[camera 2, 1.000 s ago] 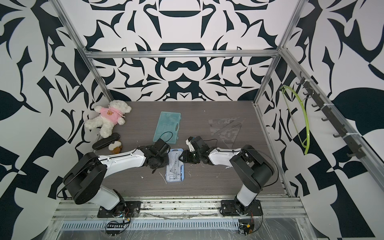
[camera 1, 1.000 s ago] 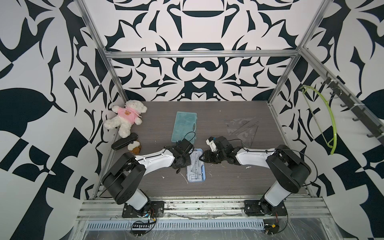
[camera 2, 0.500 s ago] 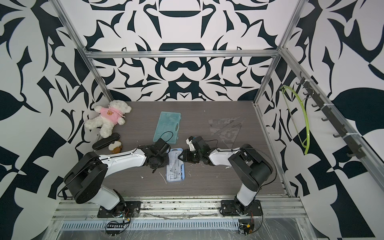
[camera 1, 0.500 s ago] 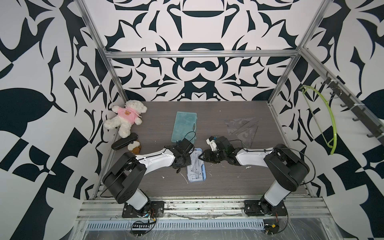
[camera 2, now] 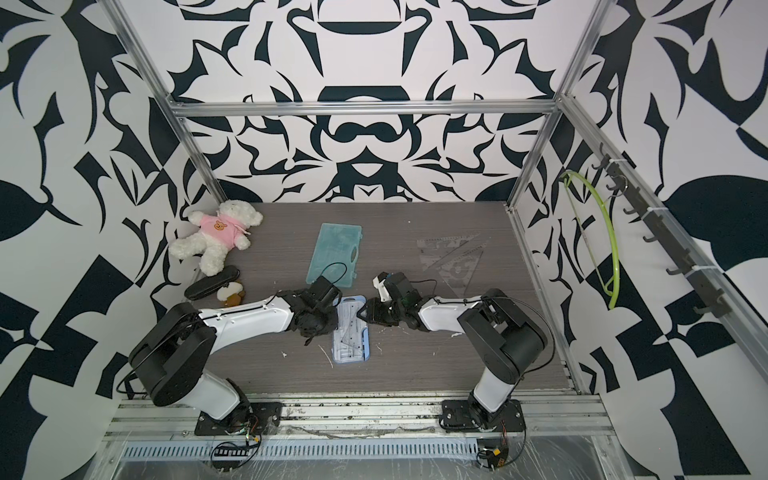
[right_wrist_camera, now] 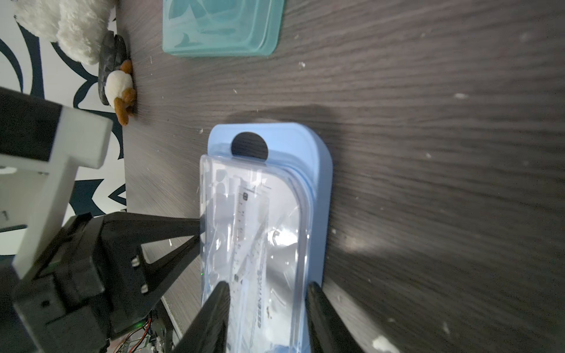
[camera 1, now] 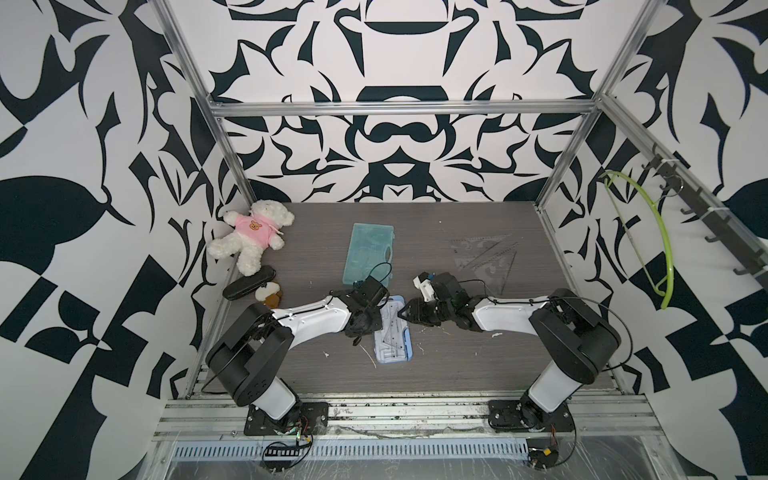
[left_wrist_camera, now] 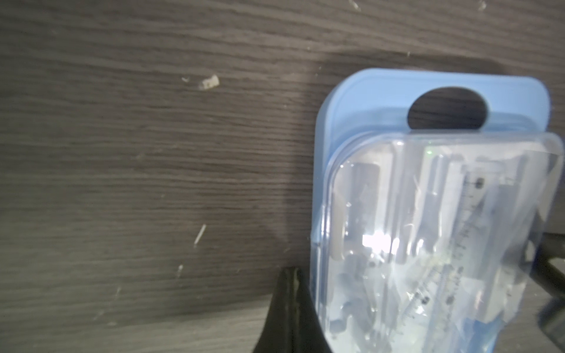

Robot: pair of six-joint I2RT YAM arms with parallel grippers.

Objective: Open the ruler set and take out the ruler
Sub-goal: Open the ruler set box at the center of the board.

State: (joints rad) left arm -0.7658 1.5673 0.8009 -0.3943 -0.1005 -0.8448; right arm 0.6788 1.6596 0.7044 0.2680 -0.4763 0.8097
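The opening step is in hand. The set (camera 1: 392, 334) is lying flat in the front half of the worktop (camera 1: 461, 374), midway between its left and right edges, and its cover is not yet lifting.

The left gripper (right_wrist_camera: 195, 232) is holding its fingers pressed together into one black wedge. The tip is touching a long side edge of the clear cover (right_wrist_camera: 275, 244). The right gripper (right_wrist_camera: 268, 287) is reaching over the set with its jaws apart, one finger over the cover and the other just outside its right long edge. Whether they are touching the plastic I cannot tell.

The ruler (right_wrist_camera: 249, 226) is sitting inside, under the cover, among other clear pieces.

As I judge it, the next move is calling for a thin point worked into the seam between cover and backing (right_wrist_camera: 319, 183). The backing also needs pinning to the worktop, or the whole light pack will likely be sliding or lifting instead of parting.

- **Backing:** a matte pale-blue card or plastic with rounded corners and a round hang hole (right_wrist_camera: 249, 146) at one short end.
- **Cover:** a glossy moulded blister, throwing glare and looking slippery.
- **Ruler:** a flat transparent strip with fine black graduations, thin enough to need an edge grip.
- **Worktop:** dark wood-grain, flecked with white crumbs.
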